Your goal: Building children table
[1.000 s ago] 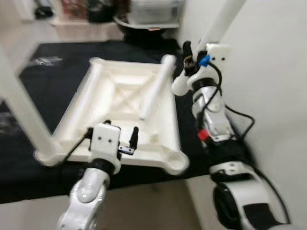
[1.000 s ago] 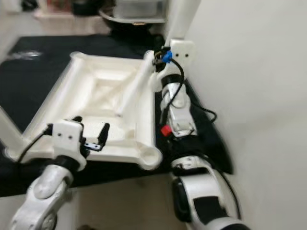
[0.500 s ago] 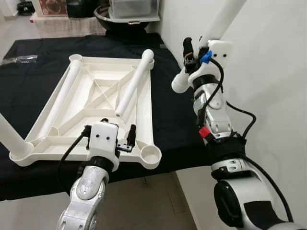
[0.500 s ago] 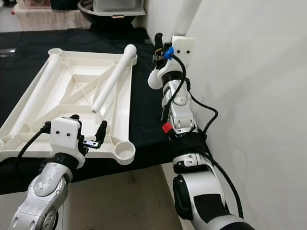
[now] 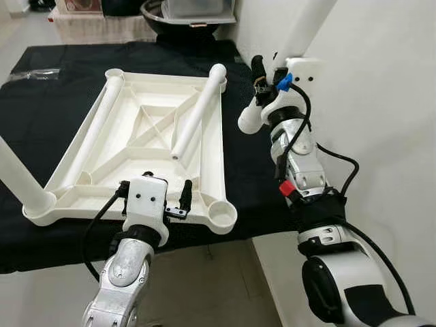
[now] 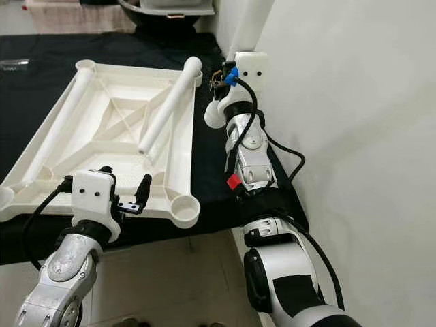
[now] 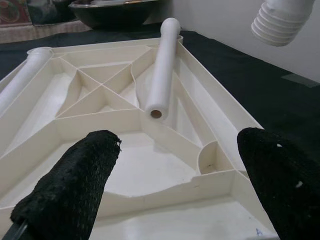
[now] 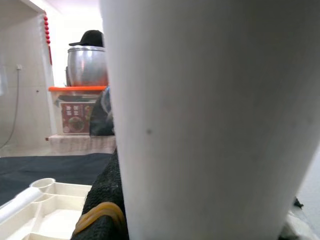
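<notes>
Lying upside down on the black mat (image 5: pixel 245 157), the white tabletop (image 5: pixel 146 146) carries no readable writing. The left gripper (image 5: pixel 153 197) hovers at its near edge, fingers (image 7: pixel 80 185) apart. The raised right gripper (image 5: pixel 266 71) stands beside the far corner, fingers clamped on a white leg (image 5: pixel 306 27).

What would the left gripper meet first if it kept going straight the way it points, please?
Probably nothing close by: the open left gripper points nearly level, out over the tabletop's ribbed underside and the loose leg. Depth is unclear.
</notes>
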Tool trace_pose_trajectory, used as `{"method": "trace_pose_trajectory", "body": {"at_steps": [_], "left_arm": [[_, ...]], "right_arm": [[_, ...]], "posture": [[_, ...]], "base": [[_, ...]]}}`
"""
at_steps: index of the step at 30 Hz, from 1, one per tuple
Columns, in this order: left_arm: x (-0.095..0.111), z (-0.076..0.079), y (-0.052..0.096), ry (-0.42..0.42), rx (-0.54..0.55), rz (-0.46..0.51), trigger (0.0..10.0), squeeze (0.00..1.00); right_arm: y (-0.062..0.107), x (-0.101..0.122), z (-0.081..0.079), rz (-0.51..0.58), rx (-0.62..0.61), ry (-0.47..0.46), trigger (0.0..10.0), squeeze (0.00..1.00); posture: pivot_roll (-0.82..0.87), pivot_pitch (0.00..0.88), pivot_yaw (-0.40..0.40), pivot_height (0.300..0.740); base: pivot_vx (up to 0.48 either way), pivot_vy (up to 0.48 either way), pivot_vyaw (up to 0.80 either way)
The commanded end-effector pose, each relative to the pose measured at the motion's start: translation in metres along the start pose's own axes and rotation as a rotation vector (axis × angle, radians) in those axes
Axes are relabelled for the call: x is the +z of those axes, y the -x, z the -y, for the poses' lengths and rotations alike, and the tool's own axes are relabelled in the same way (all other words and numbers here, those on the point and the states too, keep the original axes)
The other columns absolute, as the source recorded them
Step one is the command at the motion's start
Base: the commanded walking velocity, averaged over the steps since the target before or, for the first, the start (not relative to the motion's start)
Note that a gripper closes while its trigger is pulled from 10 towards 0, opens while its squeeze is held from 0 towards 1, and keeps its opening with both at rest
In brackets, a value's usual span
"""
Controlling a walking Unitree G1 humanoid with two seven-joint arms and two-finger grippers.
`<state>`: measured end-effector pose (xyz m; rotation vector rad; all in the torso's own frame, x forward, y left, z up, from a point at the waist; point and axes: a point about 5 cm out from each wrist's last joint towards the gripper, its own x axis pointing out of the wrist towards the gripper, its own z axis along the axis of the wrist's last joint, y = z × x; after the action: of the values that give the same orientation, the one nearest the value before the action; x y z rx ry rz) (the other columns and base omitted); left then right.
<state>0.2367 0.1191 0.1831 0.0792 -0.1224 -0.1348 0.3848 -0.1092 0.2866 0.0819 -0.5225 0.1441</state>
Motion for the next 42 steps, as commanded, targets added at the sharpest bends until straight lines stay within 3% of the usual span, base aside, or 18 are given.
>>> {"method": "trace_pose_trajectory", "body": {"at_steps": [1, 11, 42], "left_arm": [[-0.0032, -0.0006, 0.0013, -0.007, 0.009, -0.020, 10.0, 0.00], [-0.0059, 0.0054, 0.0021, 0.012, -0.026, -0.031, 10.0, 0.00], [-0.0071, 0.0011, 0.0014, -0.007, 0.016, -0.035, 10.0, 0.00]], "right_arm": [[-0.0005, 0.0028, -0.0013, 0.009, 0.006, -0.014, 10.0, 0.00], [0.0015, -0.0011, -0.0018, -0.010, 0.015, -0.010, 10.0, 0.00], [0.0012, -0.0023, -0.0058, -0.044, 0.075, -0.018, 10.0, 0.00]], "posture": [[0.13, 0.128, -0.098, 0.740], [0.13, 0.117, -0.094, 0.740], [0.12, 0.120, -0.098, 0.740]], "base": [[0.000, 0.000, 0.00], [-0.149, 0.000, 0.00], [-0.014, 0.000, 0.00]]}}
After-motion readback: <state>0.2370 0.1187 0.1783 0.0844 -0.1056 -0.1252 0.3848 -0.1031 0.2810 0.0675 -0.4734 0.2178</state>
